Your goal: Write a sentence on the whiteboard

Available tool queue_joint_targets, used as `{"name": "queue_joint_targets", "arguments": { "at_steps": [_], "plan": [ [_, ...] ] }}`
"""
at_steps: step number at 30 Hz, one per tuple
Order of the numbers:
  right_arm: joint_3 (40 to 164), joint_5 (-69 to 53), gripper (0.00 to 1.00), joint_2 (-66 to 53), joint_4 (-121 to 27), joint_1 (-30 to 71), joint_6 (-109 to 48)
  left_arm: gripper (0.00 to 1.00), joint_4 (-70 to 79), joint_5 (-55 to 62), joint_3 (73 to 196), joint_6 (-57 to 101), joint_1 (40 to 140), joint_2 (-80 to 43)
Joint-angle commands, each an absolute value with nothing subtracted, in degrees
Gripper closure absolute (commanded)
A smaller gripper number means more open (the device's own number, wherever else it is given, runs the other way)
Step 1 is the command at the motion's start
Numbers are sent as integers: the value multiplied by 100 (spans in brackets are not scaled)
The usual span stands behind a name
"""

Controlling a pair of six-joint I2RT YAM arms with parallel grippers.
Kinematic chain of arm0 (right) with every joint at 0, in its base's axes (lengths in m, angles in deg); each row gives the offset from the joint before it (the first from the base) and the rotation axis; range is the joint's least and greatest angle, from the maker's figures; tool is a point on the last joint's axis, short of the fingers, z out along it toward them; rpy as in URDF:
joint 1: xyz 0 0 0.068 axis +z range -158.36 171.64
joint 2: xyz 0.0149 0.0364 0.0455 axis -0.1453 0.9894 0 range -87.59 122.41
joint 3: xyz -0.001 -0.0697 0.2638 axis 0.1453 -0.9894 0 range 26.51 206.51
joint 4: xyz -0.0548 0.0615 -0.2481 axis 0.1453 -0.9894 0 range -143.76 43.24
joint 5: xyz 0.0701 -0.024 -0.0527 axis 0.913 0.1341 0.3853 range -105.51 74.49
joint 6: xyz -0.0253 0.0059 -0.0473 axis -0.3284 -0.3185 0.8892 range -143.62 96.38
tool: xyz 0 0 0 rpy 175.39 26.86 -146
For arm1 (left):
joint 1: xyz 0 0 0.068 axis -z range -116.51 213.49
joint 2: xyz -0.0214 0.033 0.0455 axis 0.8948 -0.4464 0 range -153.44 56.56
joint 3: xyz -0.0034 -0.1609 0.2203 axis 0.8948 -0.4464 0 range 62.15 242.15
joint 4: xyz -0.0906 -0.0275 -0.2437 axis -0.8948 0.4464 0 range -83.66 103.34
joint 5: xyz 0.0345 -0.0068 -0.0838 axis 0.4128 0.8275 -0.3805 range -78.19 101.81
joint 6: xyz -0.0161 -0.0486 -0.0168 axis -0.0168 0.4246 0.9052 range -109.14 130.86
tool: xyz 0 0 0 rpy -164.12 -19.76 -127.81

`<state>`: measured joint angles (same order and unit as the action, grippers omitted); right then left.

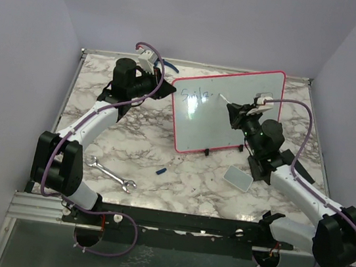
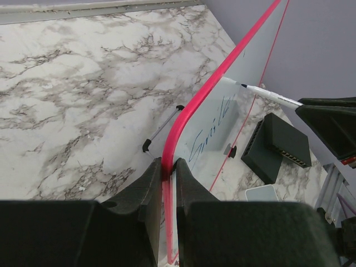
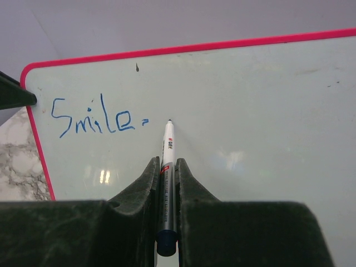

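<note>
On the marble-patterned tabletop (image 1: 177, 190), the large white rectangular whiteboard with a thin red-pink frame (image 1: 215, 129) stands nearly upright on small black feet toward the far side, its long axis running left to right.

The left arm's black pincer (image 2: 168, 167) is closed on the board's left frame edge, one finger on each face, and steadies the board. The right arm's black pincer (image 3: 165, 162) faces the writing surface and is clamped on a white-barrelled marker (image 3: 166, 183). The barrel lies along the pincer's axis, tip pointing away at the board.

A small grey rectangular pad (image 1: 238, 177) and a steel wrench (image 1: 112, 175) lie flat on the tabletop, well apart from the board.

The thin blue handwritten sentence (image 3: 94, 118) reads only "Smile-" and sits at the board's upper left. The marker tip is just right of the dash, level with the line of writing. Whether the tip touches the surface cannot be told.

The unwritten area lies to the right of the pincer, along the board's long axis. The next stroke therefore calls for rightward travel by the right arm, which is the nearer arm and the one holding the marker.
</note>
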<state>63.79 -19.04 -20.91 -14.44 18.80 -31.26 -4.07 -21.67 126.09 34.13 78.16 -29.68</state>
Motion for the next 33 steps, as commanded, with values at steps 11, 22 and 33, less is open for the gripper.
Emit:
{"name": "queue_joint_targets", "arguments": {
  "at_steps": [11,22,33],
  "plan": [
    [6700,-1847,99,-1850,-1153,1858,-3058,97,-378,-2194,12656,3302,7746,-2852],
    [6729,-1669,99,-1754,-1302,1863,-3090,97,-397,-2203,12672,3315,7753,-2844],
    [6470,-1740,99,-1924,-1448,1858,-3128,97,-407,-2203,12681,3328,7747,-2840]
  ]
}}
